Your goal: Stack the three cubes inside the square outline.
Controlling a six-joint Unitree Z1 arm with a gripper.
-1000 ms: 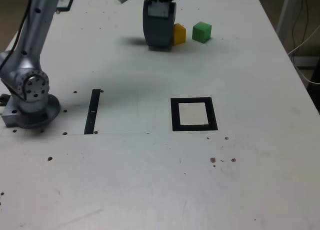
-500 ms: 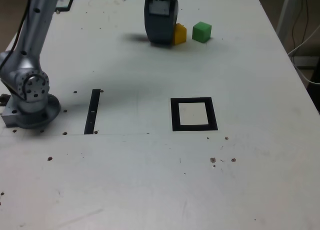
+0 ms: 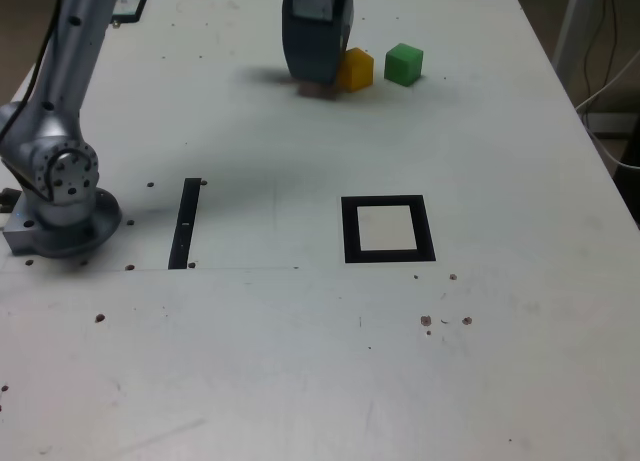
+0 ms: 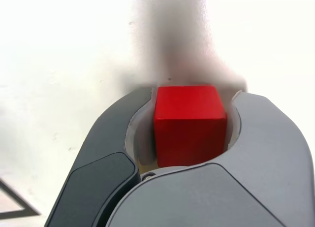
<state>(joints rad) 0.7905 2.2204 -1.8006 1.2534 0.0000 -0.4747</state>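
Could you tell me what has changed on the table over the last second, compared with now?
The gripper has risen slightly off the table in the exterior view, and its jaws have closed on the red cube, which the wrist view shows held between them. The yellow cube, the green cube and the square outline have stayed put.

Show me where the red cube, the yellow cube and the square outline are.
red cube (image 4: pixel 189 123): wrist view, front face.
yellow cube (image 3: pixel 357 69): exterior view, front face.
square outline (image 3: pixel 349 231): exterior view, the black frame's left bar.
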